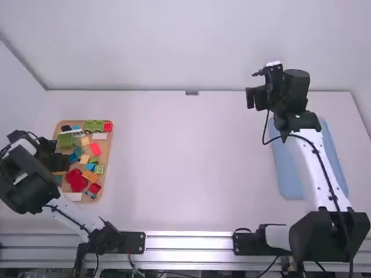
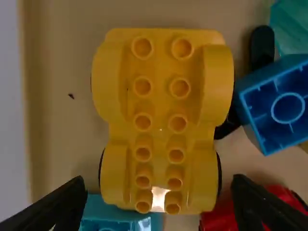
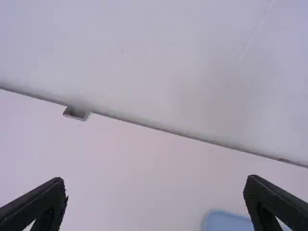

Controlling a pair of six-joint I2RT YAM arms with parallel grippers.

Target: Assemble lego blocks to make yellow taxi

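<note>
My left gripper [image 1: 58, 162] is over the left edge of a wooden tray [image 1: 107, 168] of mixed blocks. In the left wrist view, a yellow car base [image 2: 161, 106] with wheels and two rows of studs lies below the open left gripper [image 2: 159, 202], between its spread fingers. Around it are a blue block [image 2: 276, 103], a teal block [image 2: 110, 216] and a red block [image 2: 226, 211]. My right gripper [image 1: 250, 98] is raised near the table's far edge; in the right wrist view the right gripper [image 3: 156, 199] stands open, holding nothing.
A blue mat [image 1: 284, 168] lies at the right, partly under the right arm. Red, green and orange pieces fill the tray, with a red piece [image 1: 76, 180] near its front. A small metal bracket [image 1: 192, 92] sits at the table's far edge.
</note>
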